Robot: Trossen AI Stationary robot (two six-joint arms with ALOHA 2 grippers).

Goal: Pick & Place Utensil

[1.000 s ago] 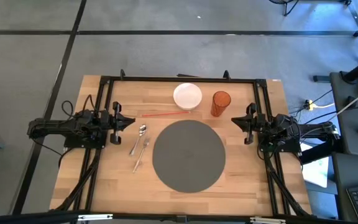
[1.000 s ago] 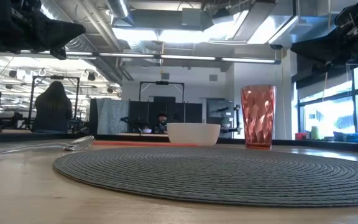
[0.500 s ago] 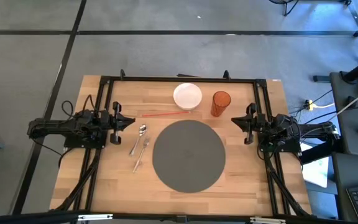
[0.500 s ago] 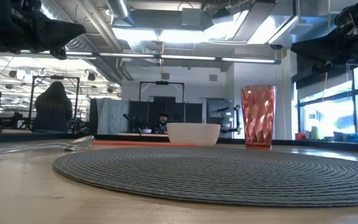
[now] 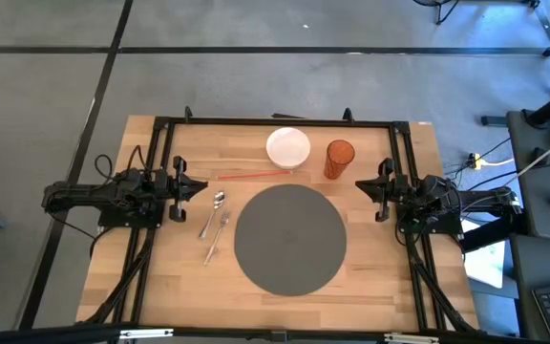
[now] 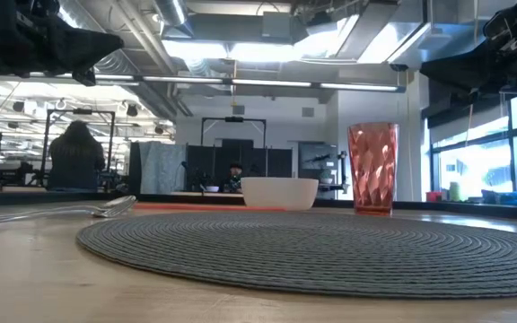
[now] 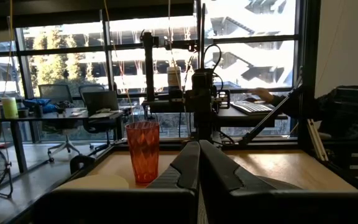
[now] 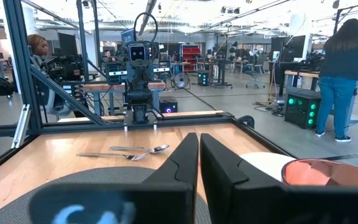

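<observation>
- Nothing has moved since the earlier frames: both arms sit parked at the table's edges, and the spoon (image 5: 218, 200) and fork (image 5: 219, 229) lie untouched, left of centre in the high view.
- Left hand (image 5: 201, 185) hangs just left of the spoon, its fingers pressed together and gripping nothing; right hand (image 5: 361, 183) waits at right of centre, likewise clenched and empty.
- Both utensils lie side by side, close together, just off the left rim of the grey placemat (image 5: 289, 239).
- Judging from this, the left arm is nearer; it should spread its fingers first, then come down over one handle only.
- Gripping across the thin handle mid-length, clear of its neighbour, would avoid dragging both.
- White bowl (image 5: 287, 147), red straw (image 5: 254, 175) and orange cup (image 5: 339, 158) stand toward the top, out of that path.
</observation>
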